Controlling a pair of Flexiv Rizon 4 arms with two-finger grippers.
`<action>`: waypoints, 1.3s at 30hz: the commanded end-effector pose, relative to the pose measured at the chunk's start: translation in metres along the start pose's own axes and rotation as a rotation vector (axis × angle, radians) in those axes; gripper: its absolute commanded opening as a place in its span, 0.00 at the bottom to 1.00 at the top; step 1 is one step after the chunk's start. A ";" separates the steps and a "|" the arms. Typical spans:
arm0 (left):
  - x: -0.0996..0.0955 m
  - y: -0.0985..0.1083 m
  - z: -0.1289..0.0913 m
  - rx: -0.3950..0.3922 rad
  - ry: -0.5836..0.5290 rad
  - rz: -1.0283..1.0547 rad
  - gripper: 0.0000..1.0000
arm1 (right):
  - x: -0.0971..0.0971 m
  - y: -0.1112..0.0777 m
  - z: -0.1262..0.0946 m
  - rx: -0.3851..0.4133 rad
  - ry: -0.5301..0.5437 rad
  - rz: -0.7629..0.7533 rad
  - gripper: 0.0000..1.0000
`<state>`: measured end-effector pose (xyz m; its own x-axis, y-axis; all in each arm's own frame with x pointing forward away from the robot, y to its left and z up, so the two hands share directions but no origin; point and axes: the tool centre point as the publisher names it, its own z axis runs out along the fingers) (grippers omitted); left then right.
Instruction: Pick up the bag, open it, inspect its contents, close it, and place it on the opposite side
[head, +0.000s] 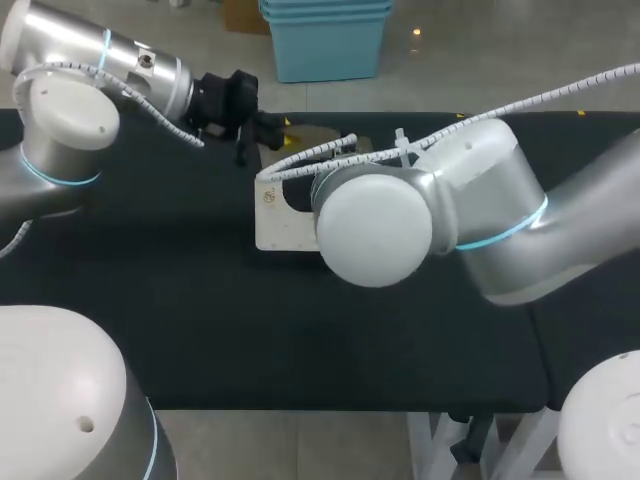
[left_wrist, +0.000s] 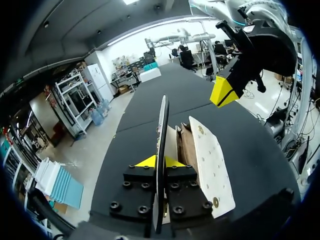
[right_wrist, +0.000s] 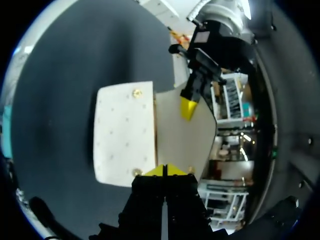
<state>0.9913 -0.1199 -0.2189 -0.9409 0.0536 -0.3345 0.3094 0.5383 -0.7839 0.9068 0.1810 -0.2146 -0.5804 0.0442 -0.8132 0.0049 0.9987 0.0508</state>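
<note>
Head view: bag (head: 272, 225) sits mid-table (head: 150, 260), slightly toward the far edge. The right arm's wrist (head: 375, 230) covers most of it, and the right gripper is hidden behind that arm. The left gripper (head: 250, 135) reaches in at the bag's far-left corner. Its fingers are too dark to read here.

Left wrist view: the left gripper (left_wrist: 160, 162) is pinching the flap (left_wrist: 162, 125), one finger on each side. The flap stands upright, edge-on. The white panel (left_wrist: 210, 160) lies flat on the table just beside it, with the brown lining (left_wrist: 184, 145) showing between them. So the bag is open. I can't make out any contents. The right gripper (left_wrist: 223, 93) hangs beyond the bag's far end with its tips pressed together. Nothing shows between them, and it looks clear of the bag.

Right wrist view: the right gripper (right_wrist: 165, 170) has its fingers together, tips just at the bag's near edge. I can't tell whether they touch it. Ahead of it lies the white panel (right_wrist: 125, 132), with the flap (right_wrist: 182, 140) beside it and the left gripper's tip (right_wrist: 188, 107) on the flap.

Step, as I judge it: open/inspect, with the left arm holding the bag open and the right wrist camera looking in.

Next move: lower the flap squarely onto the panel without dragging the bag. Keep the right gripper out of the closing path. Then regrip the closed bag and carry it to the other side.
</note>
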 end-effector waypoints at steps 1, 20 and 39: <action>0.001 -0.002 -0.003 0.011 0.018 -0.015 0.00 | -0.004 0.012 0.014 0.030 0.054 -0.013 0.00; 0.011 0.002 -0.007 0.018 0.043 -0.049 0.00 | 0.017 0.004 0.064 0.096 0.152 -0.012 0.00; 0.014 0.003 -0.010 0.014 0.024 -0.069 0.00 | 0.037 -0.007 0.064 0.102 0.171 0.022 0.00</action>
<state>0.9790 -0.1093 -0.2211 -0.9634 0.0442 -0.2643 0.2464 0.5335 -0.8091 0.9436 0.1803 -0.2802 -0.7166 0.0681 -0.6941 0.0970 0.9953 -0.0025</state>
